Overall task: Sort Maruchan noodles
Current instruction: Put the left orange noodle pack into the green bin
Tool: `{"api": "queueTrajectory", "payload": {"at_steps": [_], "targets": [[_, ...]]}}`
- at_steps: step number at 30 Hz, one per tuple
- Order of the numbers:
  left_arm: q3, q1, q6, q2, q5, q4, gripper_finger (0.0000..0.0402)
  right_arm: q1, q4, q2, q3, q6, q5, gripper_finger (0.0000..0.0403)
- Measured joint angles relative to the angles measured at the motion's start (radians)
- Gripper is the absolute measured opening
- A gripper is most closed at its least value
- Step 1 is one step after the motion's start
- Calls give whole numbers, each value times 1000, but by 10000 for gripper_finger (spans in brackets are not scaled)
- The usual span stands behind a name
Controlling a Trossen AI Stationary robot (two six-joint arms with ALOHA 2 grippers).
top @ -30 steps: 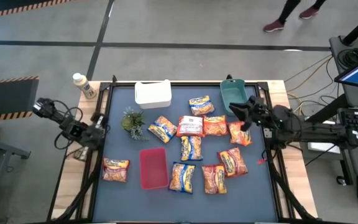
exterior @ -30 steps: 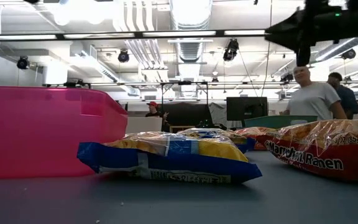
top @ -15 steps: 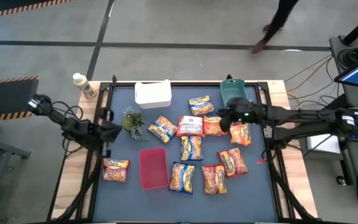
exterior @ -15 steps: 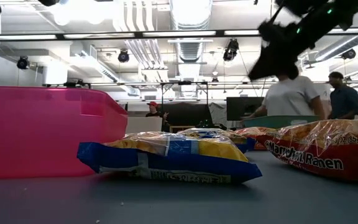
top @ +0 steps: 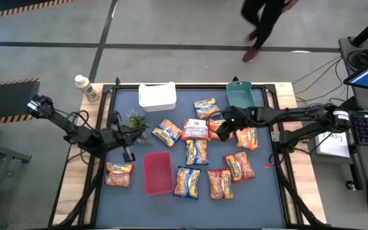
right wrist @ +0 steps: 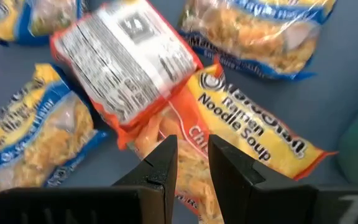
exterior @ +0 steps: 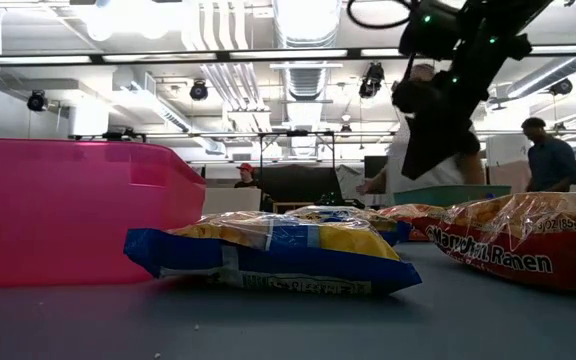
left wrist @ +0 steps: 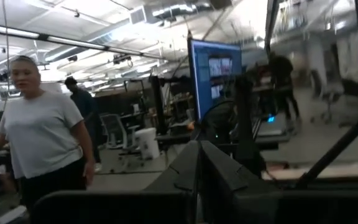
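Several Maruchan packets lie flat in a cluster mid-table, among them a blue-trimmed one (top: 197, 152), a face-down red-trimmed one (top: 195, 129) and an orange one (top: 221, 130). My right gripper (top: 226, 124) hovers over the orange packet (right wrist: 241, 134), fingers pointing down and narrowly open (right wrist: 193, 158), beside the face-down packet (right wrist: 129, 68). In the low view it hangs clear above the table (exterior: 433, 140). My left gripper (top: 125, 145) is shut (left wrist: 197, 165), held level over the table's left part between the plant (top: 135, 122) and the red tray (top: 158, 172).
A white bin (top: 157, 96) and a green bin (top: 240, 96) stand at the far edge. One packet (top: 119, 174) lies alone near the left edge. A bottle (top: 86, 87) stands at the far left corner. A person walks on the floor beyond the table (top: 264, 25).
My right gripper has come down closer to the orange packet. My left gripper has moved from the left edge in over the table, beside the plant. No packet has moved.
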State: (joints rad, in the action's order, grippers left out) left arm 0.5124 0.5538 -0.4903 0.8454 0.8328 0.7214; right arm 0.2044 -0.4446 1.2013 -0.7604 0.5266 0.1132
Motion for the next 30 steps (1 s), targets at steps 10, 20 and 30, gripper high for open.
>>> {"api": "queueTrajectory", "payload": {"at_steps": [10, 20, 30], "targets": [[99, -46, -51, 222, 68, -7, 0, -24, 41, 85, -65, -25, 1, 79], [179, -169, -8, 405, 69, -7, 0, -32, 135, 97, -99, -98, 0, 79], [194, -206, 56, 524, 66, -14, 0, -32, 142, 98, -132, -134, 1, 79]]}}
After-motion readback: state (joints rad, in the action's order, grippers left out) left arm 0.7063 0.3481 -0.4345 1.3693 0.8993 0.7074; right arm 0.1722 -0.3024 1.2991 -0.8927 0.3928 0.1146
